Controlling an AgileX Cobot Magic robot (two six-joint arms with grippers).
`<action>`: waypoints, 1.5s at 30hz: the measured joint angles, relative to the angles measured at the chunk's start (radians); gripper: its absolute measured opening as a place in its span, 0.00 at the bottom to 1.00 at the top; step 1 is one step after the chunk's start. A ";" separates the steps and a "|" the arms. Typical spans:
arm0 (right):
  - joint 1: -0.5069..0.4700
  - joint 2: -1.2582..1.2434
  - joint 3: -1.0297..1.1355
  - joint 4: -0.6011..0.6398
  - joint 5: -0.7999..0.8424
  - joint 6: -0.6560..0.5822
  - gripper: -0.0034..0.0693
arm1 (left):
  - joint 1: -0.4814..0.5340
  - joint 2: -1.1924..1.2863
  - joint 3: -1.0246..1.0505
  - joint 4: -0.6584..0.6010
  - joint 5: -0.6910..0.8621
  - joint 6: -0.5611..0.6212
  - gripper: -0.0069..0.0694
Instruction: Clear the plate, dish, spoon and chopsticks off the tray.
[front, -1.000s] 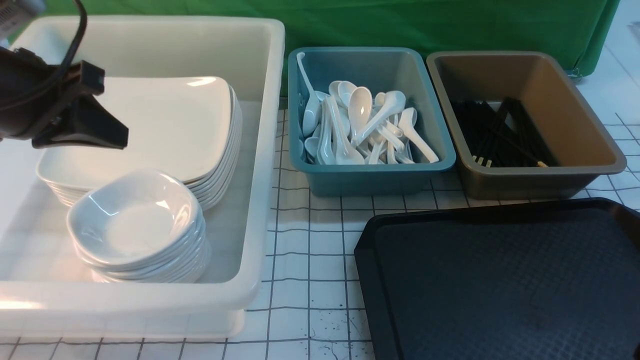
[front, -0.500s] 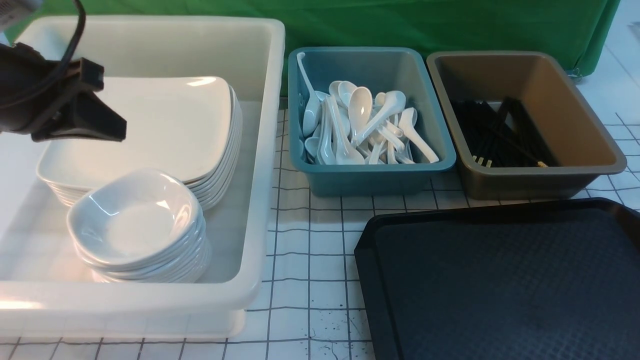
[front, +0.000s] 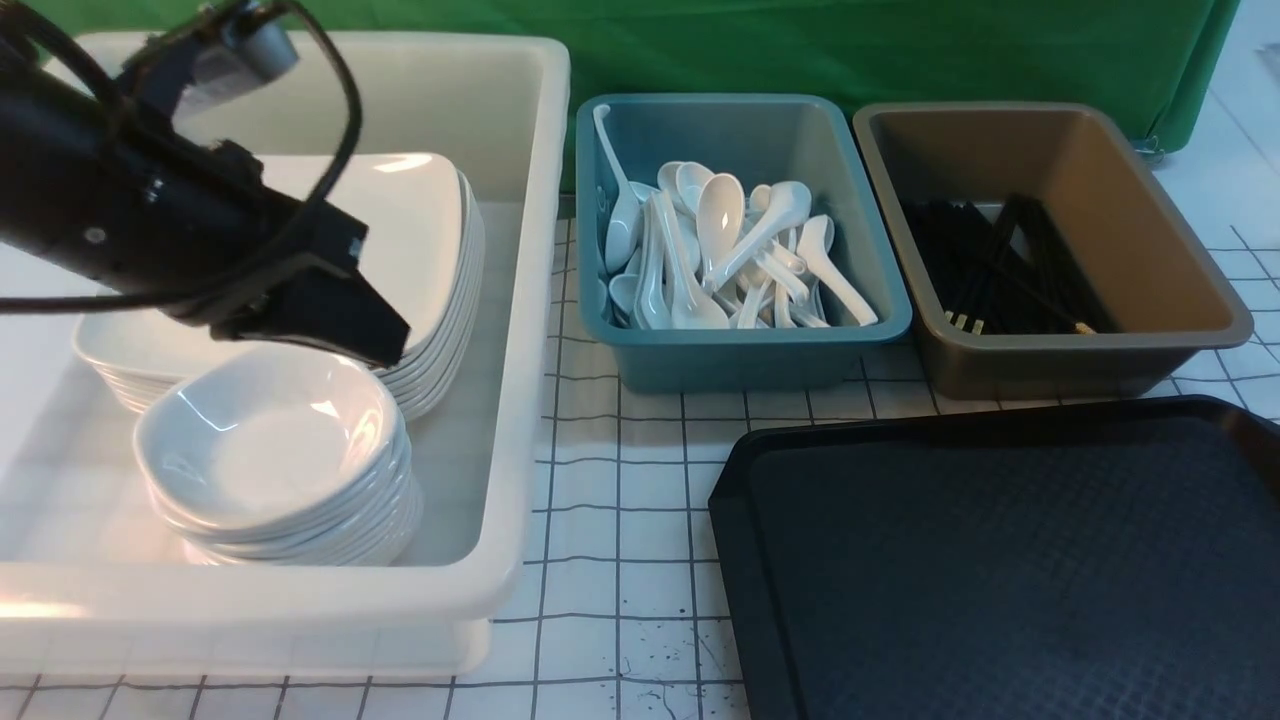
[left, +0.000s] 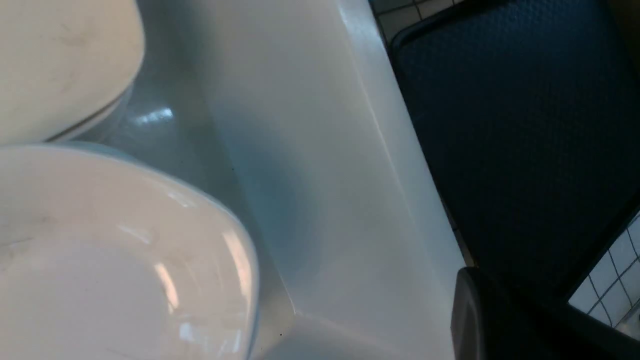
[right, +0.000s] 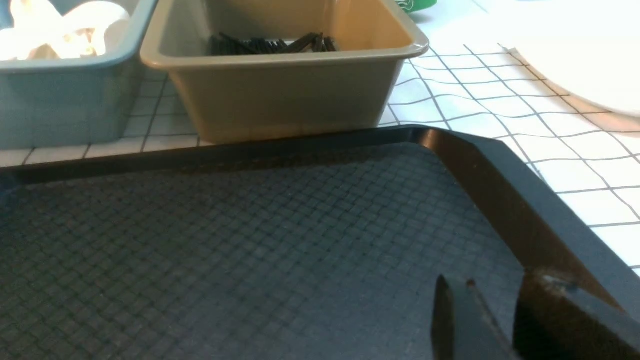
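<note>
left arm: reaching forward, pincer closed, empty | right pincer: fingers apart, empty

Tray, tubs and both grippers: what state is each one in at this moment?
Tray: bare, nothing on it.
White tub: holds a plate stack and a dish stack.
Teal tub: loose pile of spoons.
Brown tub: chopsticks lying inside.
Left gripper: shut, empty, above the dish stack.
Right gripper: jaws apart, empty, low over the tray's corner.
</note>
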 joint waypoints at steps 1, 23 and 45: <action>0.000 0.000 0.000 0.000 0.000 0.000 0.38 | -0.010 0.000 0.000 0.005 -0.002 0.001 0.10; 0.050 -0.001 0.000 0.004 -0.001 0.012 0.38 | -0.024 0.001 0.000 0.006 -0.079 0.003 0.10; 0.091 -0.001 0.000 0.091 -0.001 0.012 0.38 | -0.372 -0.077 0.000 0.108 0.076 -0.012 0.10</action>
